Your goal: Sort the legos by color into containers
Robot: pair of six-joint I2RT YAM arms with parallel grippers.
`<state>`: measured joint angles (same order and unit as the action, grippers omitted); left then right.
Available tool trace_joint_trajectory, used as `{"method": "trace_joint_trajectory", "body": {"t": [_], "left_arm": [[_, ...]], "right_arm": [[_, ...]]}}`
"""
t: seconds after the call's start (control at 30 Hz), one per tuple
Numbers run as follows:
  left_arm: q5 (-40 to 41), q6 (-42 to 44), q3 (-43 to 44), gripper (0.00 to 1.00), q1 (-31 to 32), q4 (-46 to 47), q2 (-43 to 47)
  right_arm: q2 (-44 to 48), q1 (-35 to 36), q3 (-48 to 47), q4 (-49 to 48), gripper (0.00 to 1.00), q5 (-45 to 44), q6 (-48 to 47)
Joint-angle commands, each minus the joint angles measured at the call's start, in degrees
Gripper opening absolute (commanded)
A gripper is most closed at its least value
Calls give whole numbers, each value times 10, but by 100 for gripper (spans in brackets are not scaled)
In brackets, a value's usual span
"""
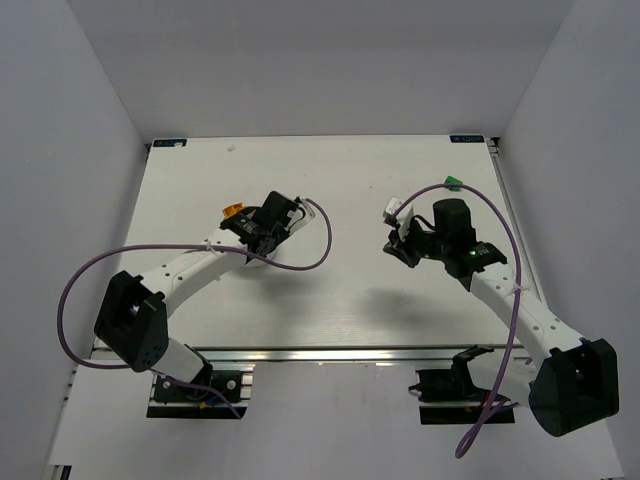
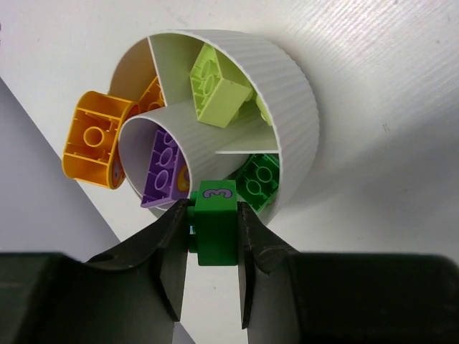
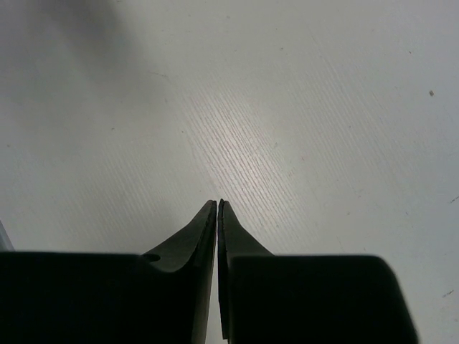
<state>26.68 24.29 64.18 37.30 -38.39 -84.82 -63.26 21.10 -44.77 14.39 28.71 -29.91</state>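
Observation:
The white round bowl [image 2: 287, 93] has inner dividers. Lime-yellow bricks [image 2: 215, 89] lie in its top compartment, a dark green brick [image 2: 259, 179] in the lower right one, and a purple brick [image 2: 163, 168] in the curved middle one. An orange brick [image 2: 93, 140] leans at the bowl's left rim, and shows in the top view [image 1: 234, 211]. My left gripper [image 2: 213, 215] is shut on a dark green brick [image 2: 215, 240] marked "3", held at the bowl's near rim. My right gripper [image 3: 217, 203] is shut and empty over bare table. A small green brick [image 1: 452, 183] lies at the back right.
In the top view the left gripper [image 1: 252, 228] covers most of the bowl, and the right gripper [image 1: 398, 243] hovers right of centre. Purple cables loop from both arms. Grey walls close in the table on the left, right and back.

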Motion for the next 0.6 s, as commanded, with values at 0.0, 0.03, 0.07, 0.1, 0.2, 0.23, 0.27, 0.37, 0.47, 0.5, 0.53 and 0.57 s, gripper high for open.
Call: {"method": "trace_joint_trajectory", "body": {"t": [0.0,0.03,0.07,0.1,0.2,0.23,0.27,0.37,0.47,0.5,0.53,0.57], "left_arm": [[19,15,-8,32,-7,20,26],[21,15,-10,39,-7,21,26],[22,15,-13,45,-7,23,25],[26,15,-15,64,-7,25,23],[26,13,-16,66,-7,27,25],[24,11,-15,66,-7,29,28],[23,11,-13,66,-7,28,29],[25,4,1,66,-7,27,40],[23,-23,36,51,0,19,63],[17,-37,45,41,5,21,74],[5,-81,54,27,5,24,83],[-39,-109,69,4,5,27,104]], "right_arm": [[10,-7,0,-6,10,17,6],[12,-7,0,-6,10,18,6],[12,-8,1,-6,10,19,6],[12,-9,1,-6,11,21,6],[12,-13,0,-4,12,21,6],[11,-13,-1,-5,12,21,6],[11,-16,-1,-4,13,21,6],[11,-21,-4,-3,13,20,8],[9,-30,-8,-18,13,-30,32],[5,-33,-10,-32,11,-60,50],[0,-37,-11,-48,0,-94,72],[-18,-40,-14,-83,0,-179,118]]}}
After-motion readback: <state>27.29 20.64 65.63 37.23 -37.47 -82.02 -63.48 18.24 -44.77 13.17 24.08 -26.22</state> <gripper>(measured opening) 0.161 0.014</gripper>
